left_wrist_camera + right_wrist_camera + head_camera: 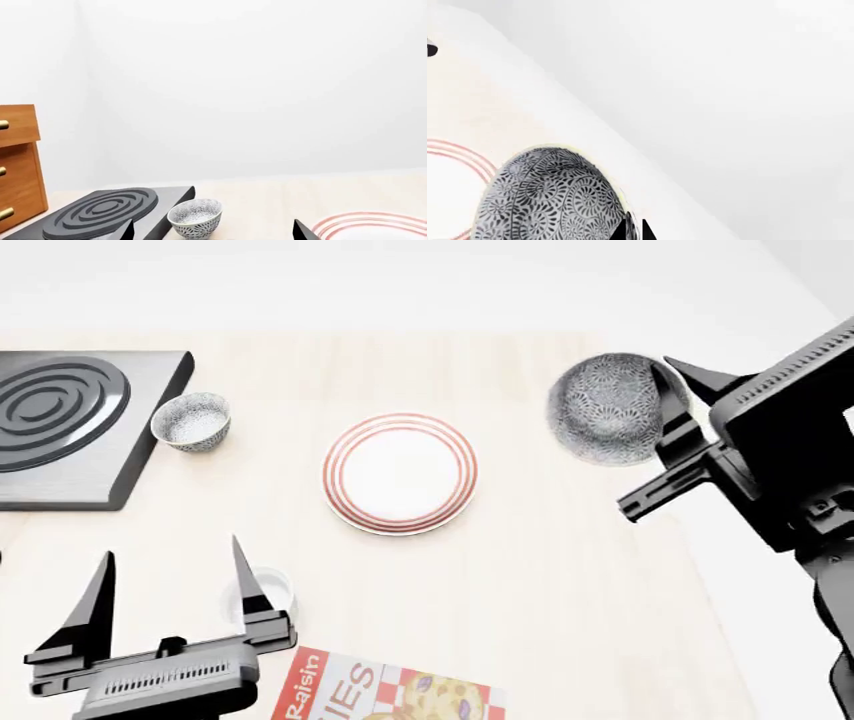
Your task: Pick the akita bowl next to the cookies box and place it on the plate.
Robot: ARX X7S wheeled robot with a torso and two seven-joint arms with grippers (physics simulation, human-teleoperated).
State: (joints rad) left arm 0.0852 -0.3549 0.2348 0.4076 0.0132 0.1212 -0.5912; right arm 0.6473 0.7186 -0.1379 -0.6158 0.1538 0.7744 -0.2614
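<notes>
The right gripper [671, 405] holds the akita bowl [607, 408] clamped in its jaws, lifted and tilted right of the plate [400, 473], so only placing remains, while the left gripper [174, 585] idles spread.

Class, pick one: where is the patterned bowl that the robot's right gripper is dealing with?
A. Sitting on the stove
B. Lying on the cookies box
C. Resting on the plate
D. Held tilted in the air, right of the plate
D: the right gripper holds the bowl tipped, its patterned outside facing the head camera, beside the plate, not on it.
</notes>
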